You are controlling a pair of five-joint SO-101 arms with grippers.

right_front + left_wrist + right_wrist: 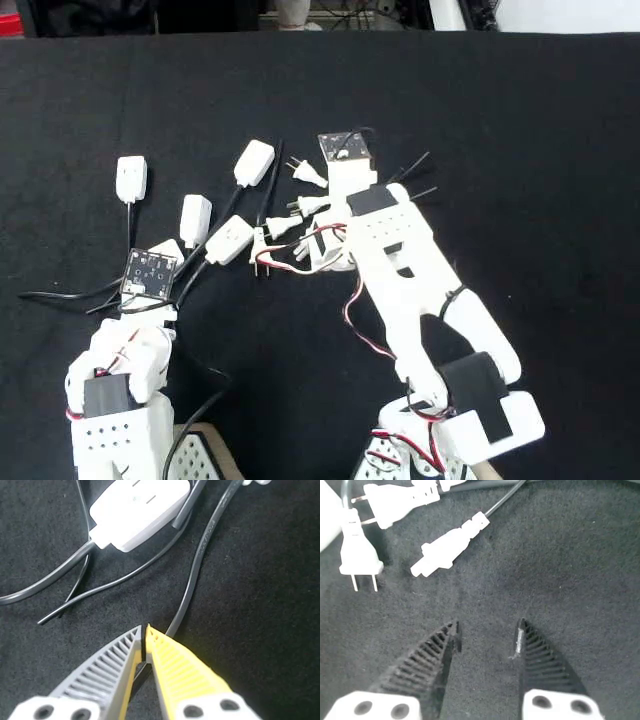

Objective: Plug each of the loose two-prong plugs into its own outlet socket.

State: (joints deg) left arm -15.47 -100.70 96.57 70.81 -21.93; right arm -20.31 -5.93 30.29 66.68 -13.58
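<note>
Your left end effector (145,636) has its grey and yellow fingers pressed together at the tips, low over the black table (540,150). A black cord (200,555) runs down to them and slips under the yellow finger. It is not actually pinched. Beyond the tips lies a white outlet socket (137,507), slots facing up, with thinner black leads curving past it.

Your right end effector (487,635) is open, its two dark fingers spread over bare table and gripping nothing. Ahead of it lie white plugs. The corded plug (450,545) is nearest, and the side plug (360,555) turns its two prongs back toward the fingers.

In the high view, the five sockets (229,240) are spread left of centre. The loose plugs (312,205) cluster just beside the right arm (400,260), prongs bare and none seated in a socket. The left arm (120,390) sits at the near left corner.
</note>
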